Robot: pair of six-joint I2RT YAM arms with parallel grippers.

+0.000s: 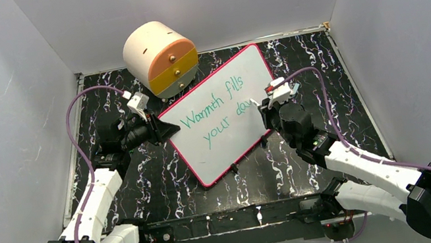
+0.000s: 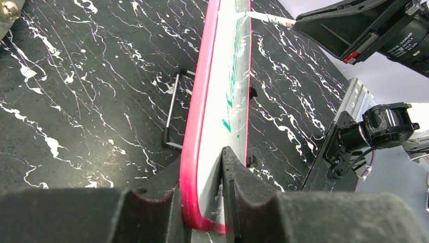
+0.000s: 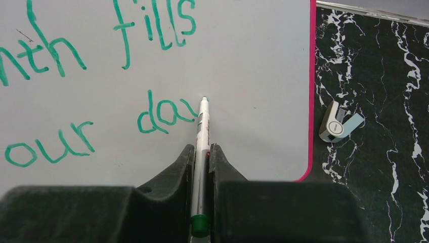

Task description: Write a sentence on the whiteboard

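The whiteboard point(image 1: 225, 116), white with a red-pink rim, stands propped up and turned diagonally on the black marbled table. My left gripper point(image 1: 164, 129) is shut on its left edge; in the left wrist view the rim sits between the jaws point(image 2: 202, 174). Across the whiteboard point(image 3: 253, 76) runs the sentence point(image 3: 124, 38) in green, reading "Warmth fills" over "your da" with one more stroke begun. My right gripper point(image 3: 202, 152) is shut on a white marker point(image 3: 203, 121) with a green end. Its tip touches the board just right of "da". In the top view that gripper point(image 1: 267, 107) hangs over the board's right part.
A round cream, orange and grey drawer unit point(image 1: 160, 57) stands at the back, close to the board's far corner. A small white and light-blue thing lies on the table point(image 1: 323, 62) right of the board. A small metal bracket point(image 2: 172, 109) is part of the stand behind the board. White walls enclose the table.
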